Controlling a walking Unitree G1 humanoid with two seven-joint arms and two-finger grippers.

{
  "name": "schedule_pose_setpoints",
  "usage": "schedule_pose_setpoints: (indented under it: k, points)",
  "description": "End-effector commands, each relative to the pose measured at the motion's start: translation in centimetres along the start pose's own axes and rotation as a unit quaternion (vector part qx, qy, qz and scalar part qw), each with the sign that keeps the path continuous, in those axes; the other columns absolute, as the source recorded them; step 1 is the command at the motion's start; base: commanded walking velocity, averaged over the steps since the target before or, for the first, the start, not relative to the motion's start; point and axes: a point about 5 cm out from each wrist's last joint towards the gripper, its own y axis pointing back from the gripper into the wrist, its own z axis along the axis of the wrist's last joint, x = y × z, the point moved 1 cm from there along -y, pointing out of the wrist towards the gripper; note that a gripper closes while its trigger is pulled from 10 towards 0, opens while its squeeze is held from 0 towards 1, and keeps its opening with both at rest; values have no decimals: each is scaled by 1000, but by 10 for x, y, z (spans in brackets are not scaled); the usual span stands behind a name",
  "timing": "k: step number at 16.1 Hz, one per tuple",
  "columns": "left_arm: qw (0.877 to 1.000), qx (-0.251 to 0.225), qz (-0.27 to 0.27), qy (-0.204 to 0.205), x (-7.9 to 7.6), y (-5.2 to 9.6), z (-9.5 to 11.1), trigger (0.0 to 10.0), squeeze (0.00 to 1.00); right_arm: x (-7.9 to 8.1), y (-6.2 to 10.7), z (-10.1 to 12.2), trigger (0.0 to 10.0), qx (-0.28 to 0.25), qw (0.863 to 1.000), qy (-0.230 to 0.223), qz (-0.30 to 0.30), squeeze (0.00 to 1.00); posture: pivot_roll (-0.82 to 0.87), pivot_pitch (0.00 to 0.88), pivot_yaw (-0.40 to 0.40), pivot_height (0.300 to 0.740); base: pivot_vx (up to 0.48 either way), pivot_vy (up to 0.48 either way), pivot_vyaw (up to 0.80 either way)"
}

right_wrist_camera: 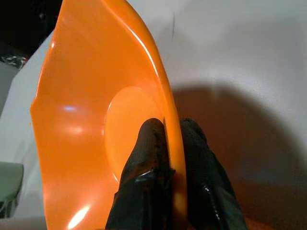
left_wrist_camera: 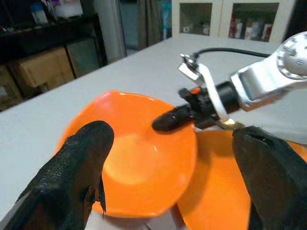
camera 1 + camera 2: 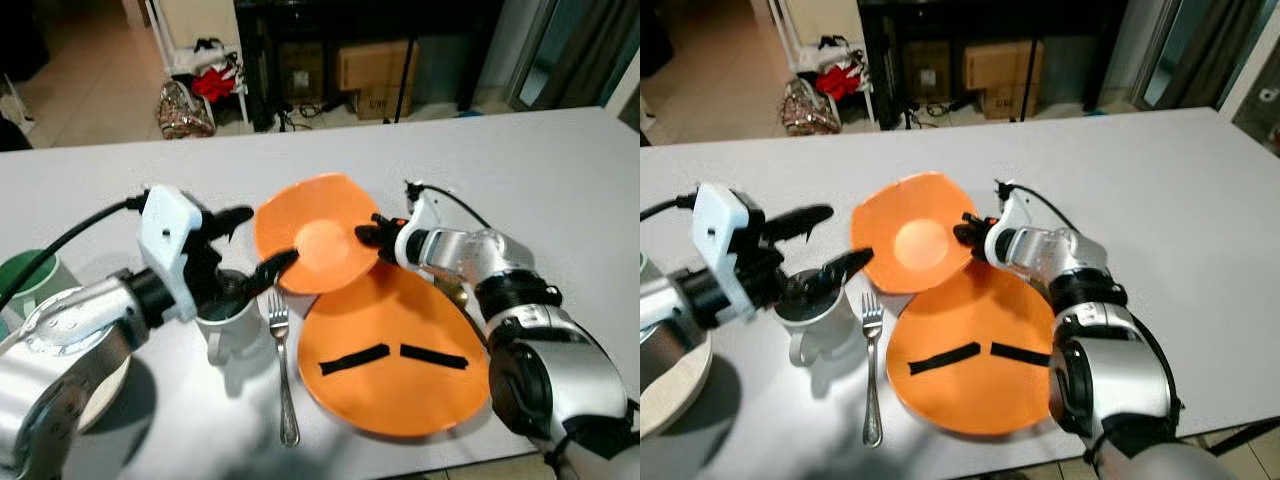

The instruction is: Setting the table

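At about nine o'clock on the white table (image 3: 560, 170) sits a green cup (image 3: 25, 275), with the curved edge of a pale plate (image 3: 670, 385) just below it. The left gripper (image 3: 240, 245) hangs over a white mug (image 3: 225, 320), its two black fingers (image 2: 81, 172) spread wide and holding nothing; the lower finger reaches toward the rim of the orange bowl (image 3: 315, 240). Just right of the mug lies a fork (image 3: 283, 370), its long axis running from twelve to six o'clock, tines toward twelve. At the centre the orange bowl is tilted, its hollow facing up and toward the robot, its far rim at about eleven o'clock raised and its near edge overlapping the large orange plate (image 3: 400, 385) that lies flat at about five o'clock from it. Two black strips (image 3: 395, 357) lie end to end across that plate, running from nine to three o'clock. The right gripper (image 3: 372, 235) comes in from three o'clock and pinches the bowl's right rim, one finger (image 1: 144, 163) inside the bowl and one outside. Beyond the table's far edge, at twelve o'clock, stand cardboard boxes (image 3: 375, 70) under a dark shelf, with bags (image 3: 190, 105) on the floor at eleven.
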Motion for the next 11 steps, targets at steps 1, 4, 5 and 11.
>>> schedule_pose_setpoints:
  k: [1,4,5,11]
  points:
    - [1000,2,-6,-4,-3,4,3,10000,0,13,0,13,10000,-23,999,0,22,0,26,0,39,740,0,0,0]
    - [1000,11,-15,-3,-5,4,2,10000,0,12,-2,12,10000,-15,1000,-9,18,0,28,0,37,740,0,0,0]
    - [1000,17,-23,2,-6,4,1,10000,0,11,-2,11,10000,-13,1000,-13,18,75,28,0,37,740,0,0,0]
    - [999,31,-34,10,-11,3,-1,10000,0,4,0,13,10000,-7,1000,-11,4,835,21,0,35,740,0,0,0]
